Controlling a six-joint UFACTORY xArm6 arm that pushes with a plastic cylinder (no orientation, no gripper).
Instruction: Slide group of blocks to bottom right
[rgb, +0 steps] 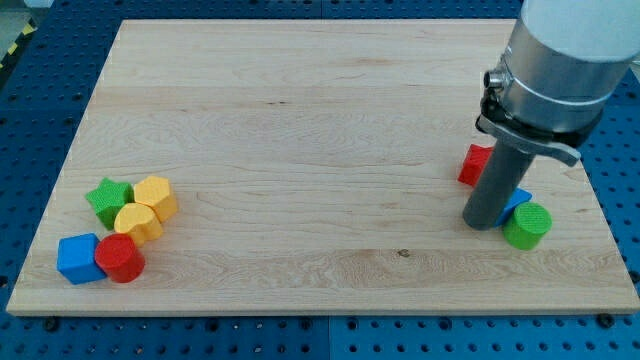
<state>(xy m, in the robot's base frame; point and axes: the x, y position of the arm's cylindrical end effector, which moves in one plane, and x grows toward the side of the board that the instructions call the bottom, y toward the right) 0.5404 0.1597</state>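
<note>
No gripper was on this arm, only a straight dark rod, so nothing could be apart, together or clamped on a block. My tip (483, 222) sat low on the wooden worktop (300, 130), near the view's right edge. It was at the left side of a small group of three blocks there. A red block (474, 164) lay just up and to the view's left of the rod, partly hidden behind it, so I could not tell its shape. A blue block (518, 201) peeked out right beside the tip on the view's right, and most of it was hidden too. A round green block (527, 225) sat just to the view's right of the tip, touching the blue one. I could not tell if the tip touched the blue block, but it looked very close.

Far away, at the view's bottom left, sat a bigger group of five blocks, all bunched up. A green star block (108, 199) was at the top left of that bunch. A yellow block with flat sides (156, 196) sat beside it on the view's right. Another yellow block, more rounded, (137, 222) lay just below those two. A blue cube (78, 258) was lowest on the left, and a round red block (121, 259) was touching it on the right. My tip was well apart from this bunch.
</note>
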